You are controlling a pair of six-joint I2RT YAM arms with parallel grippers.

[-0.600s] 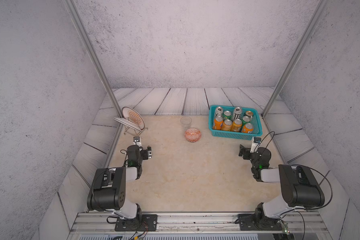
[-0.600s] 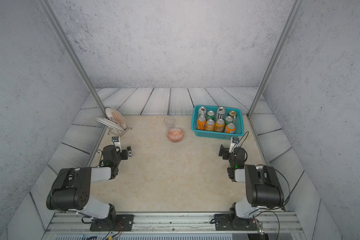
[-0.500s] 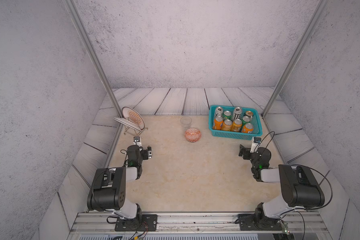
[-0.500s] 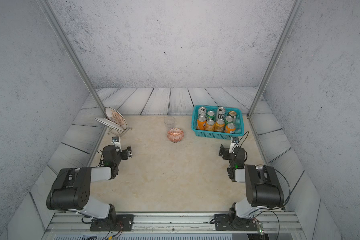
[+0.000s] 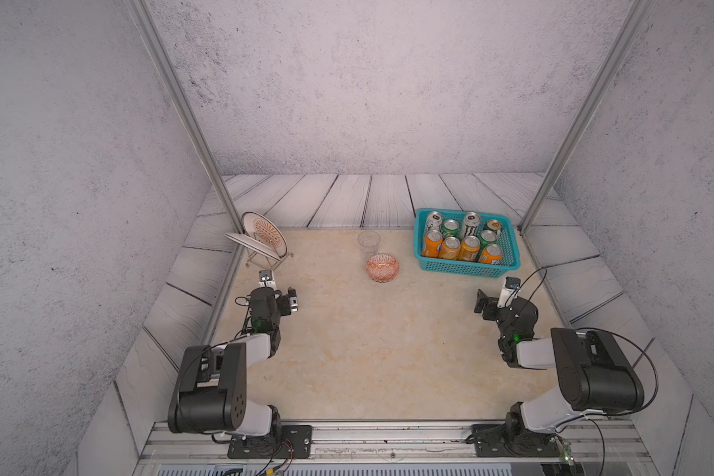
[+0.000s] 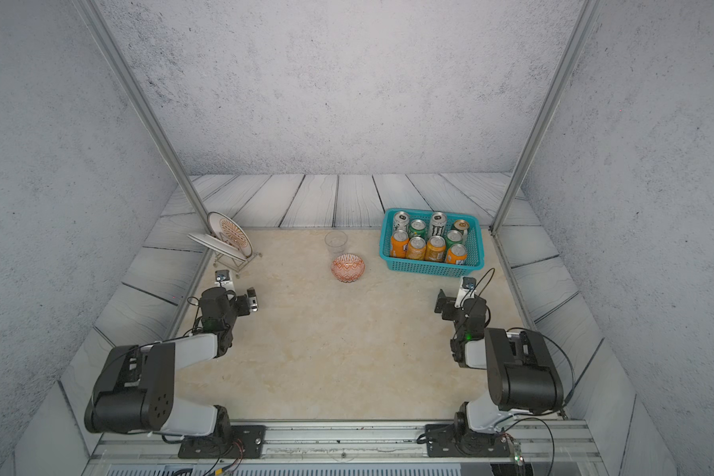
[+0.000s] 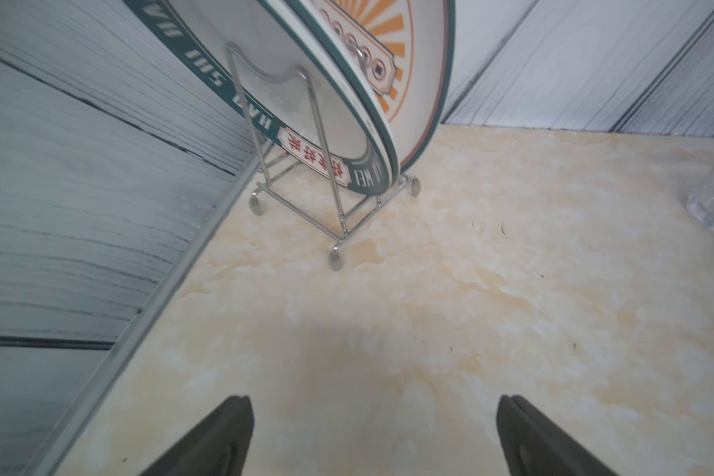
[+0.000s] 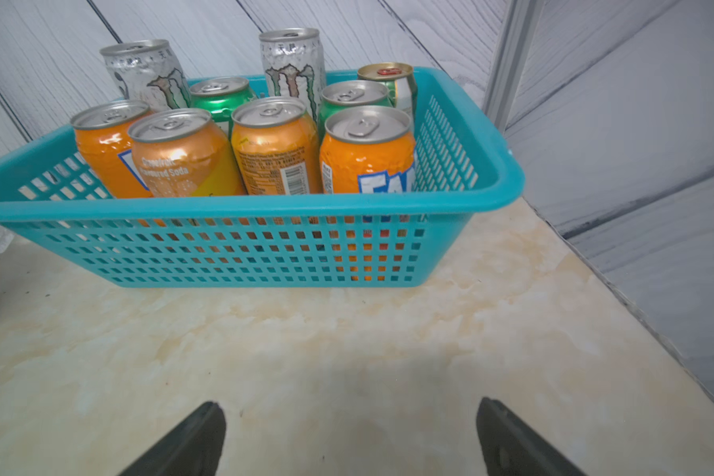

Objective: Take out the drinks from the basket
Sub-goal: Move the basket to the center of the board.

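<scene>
Two plates [image 5: 263,232], one with an orange sunburst and one rimmed in teal, are held tilted in a chrome wire rack [image 7: 334,193] at the far left corner of the marbled beige tabletop [image 5: 367,350]. A clear glass cup [image 5: 368,243] is set near the far edge, with an orange-patterned bowl [image 5: 382,268] placed just in front of it.

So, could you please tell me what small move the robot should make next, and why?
Probably lift the right gripper and carry it forward over the nearest orange can in the basket's front row. The gripper is open and empty, faces the basket from close by, and all nine drinks stand inside it, none taken out yet.
</scene>
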